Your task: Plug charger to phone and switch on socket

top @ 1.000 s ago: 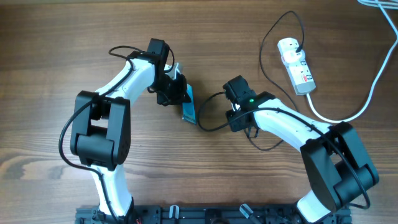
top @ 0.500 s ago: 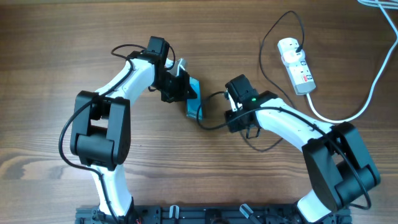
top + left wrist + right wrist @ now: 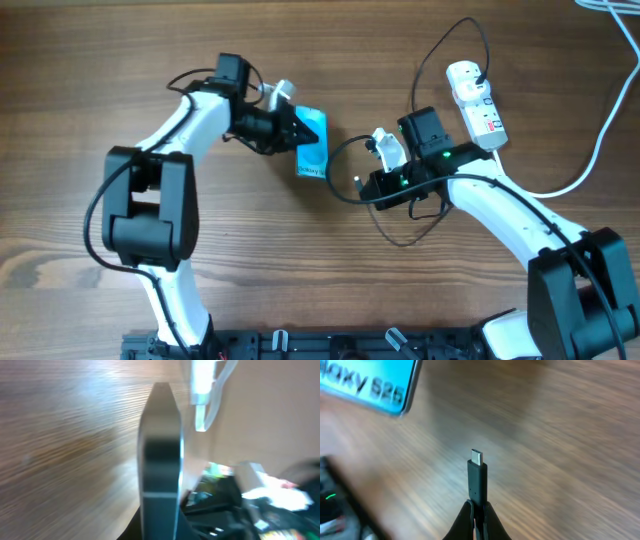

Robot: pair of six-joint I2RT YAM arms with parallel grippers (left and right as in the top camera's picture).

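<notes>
Tally: one phone (image 3: 312, 155), one charger (image 3: 476, 477), one socket (image 3: 477, 105), two arms. Left gripper (image 3: 298, 130) pinches the phone near the table's centre. Right gripper (image 3: 477, 512) clamps the charger's plug at the phone's 4 o'clock. The socket lies at 2 o'clock on the brown wooden table (image 3: 90, 60).

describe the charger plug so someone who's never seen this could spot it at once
Start at the white power strip on the far right and follow the thin black cable from it down to the right gripper. The plug is the short black stub with a silver tip pinched there, unlike the thick white cord.
</notes>
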